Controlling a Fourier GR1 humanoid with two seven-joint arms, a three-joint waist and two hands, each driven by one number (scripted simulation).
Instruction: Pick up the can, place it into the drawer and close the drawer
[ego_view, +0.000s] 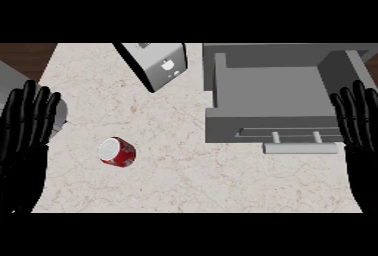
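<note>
Head view, looking steeply down. Pale marbled stone worktop (199, 180) fills most of the field.

Red cylindrical metal can (117, 152) stands upright on the worktop, left of centre, its silver end facing up. Nothing touches it; bare worktop all round.

Grey open drawer (269, 92) sits at upper right, pulled out toward the viewer. Its interior floor is visible, with walls on the left, back and right. The front panel is at the near side, and a light grey bar handle (301, 147) on two short posts projects from it over the worktop. The can is well apart from the drawer, lower and to the left of it.

Grey and black box-shaped appliance (156, 64) stands at top centre, just left of the drawer, tilted in the view.

Left hand (26, 130), black, at the left edge: fingers straight and spread, pointing up the frame, holding nothing. It is near the can but not in contact.

Right hand (358, 120), black, at the right edge beside the drawer's right wall: fingers straight, slightly apart, pointing up the frame, holding nothing.
</note>
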